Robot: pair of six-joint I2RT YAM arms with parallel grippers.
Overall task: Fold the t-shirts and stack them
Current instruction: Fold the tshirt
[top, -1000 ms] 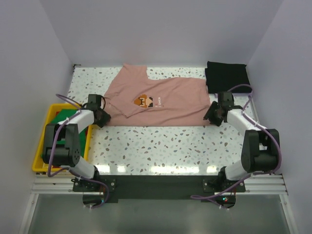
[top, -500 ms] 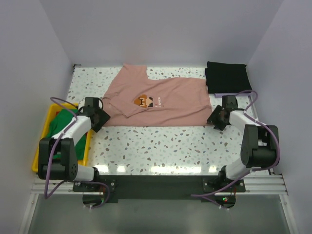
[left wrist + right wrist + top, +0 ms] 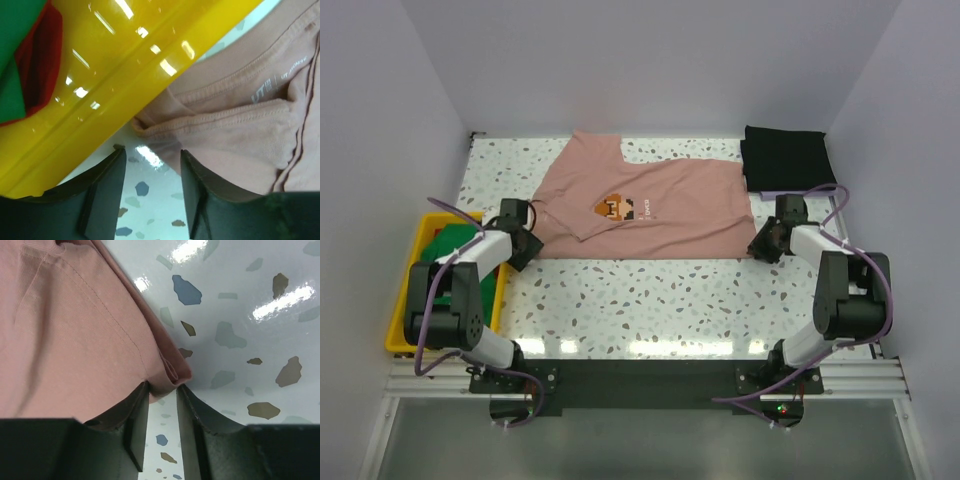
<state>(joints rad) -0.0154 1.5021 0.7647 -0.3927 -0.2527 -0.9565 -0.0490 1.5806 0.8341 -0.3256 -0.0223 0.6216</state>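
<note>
**Flanking a pink shirt (image 3: 640, 205), two tools set at its near corners**

The shirt is spread flat, printed side up, across the far half of a speckled worktop (image 3: 650, 290). The left tool (image 3: 151, 152) is held low at the shirt's near left corner, its fingers wide apart with nothing between them; bunched collar is seen just ahead. A yellow bin (image 3: 405, 300) with green cloth (image 3: 450, 245) in it is placed just beside that tool. The right tool (image 3: 161, 386) is lowered at the near right corner, its fingers parted only narrowly, the hem's tip lying at the mouth of the gap but not pinched. A folded black shirt (image 3: 785, 157) is laid at the far right.
</note>
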